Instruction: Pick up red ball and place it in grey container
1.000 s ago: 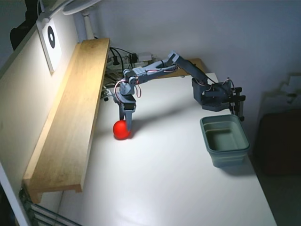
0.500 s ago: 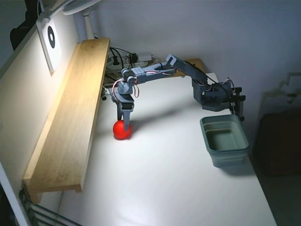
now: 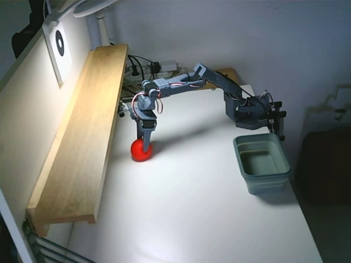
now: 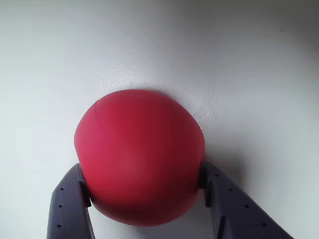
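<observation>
Your hand [image 4: 144, 191] pinches the red ball [image 4: 139, 157] low on the white counter [image 3: 203, 208], with the grey container [image 3: 262, 163] well apart at three o'clock, so a shallow fingertip grip could let the smooth ball squirt out as you lift.

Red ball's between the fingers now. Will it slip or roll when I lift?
The red ball looks smooth and round, so it may squirt out of the gripper, whose fingers reach down only to about the middle of its sides. If dropped, it would likely roll across the flat table.

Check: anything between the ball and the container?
Nothing. The fixed view shows bare white table between the ball, with the gripper around it, and the container.
</observation>
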Action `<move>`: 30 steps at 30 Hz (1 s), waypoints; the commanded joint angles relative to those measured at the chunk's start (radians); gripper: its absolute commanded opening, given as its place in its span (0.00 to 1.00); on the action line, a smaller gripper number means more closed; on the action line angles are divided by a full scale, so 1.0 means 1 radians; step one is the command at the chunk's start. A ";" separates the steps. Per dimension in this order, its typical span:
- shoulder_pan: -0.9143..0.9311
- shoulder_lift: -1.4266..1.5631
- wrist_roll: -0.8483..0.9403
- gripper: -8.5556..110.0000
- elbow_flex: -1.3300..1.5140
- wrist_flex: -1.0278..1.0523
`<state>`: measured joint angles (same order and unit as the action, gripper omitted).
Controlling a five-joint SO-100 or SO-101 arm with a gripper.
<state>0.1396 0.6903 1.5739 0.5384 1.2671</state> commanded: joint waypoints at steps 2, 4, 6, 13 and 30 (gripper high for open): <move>0.004 0.037 -0.003 0.27 -0.047 0.015; 0.004 0.037 -0.003 0.27 -0.047 0.015; 0.004 0.037 -0.003 0.27 -0.047 0.015; 0.004 0.037 -0.003 0.27 -0.047 0.015; 0.004 0.323 -0.003 0.27 0.428 -0.173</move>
<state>0.1411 0.8836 1.5723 0.8698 1.1290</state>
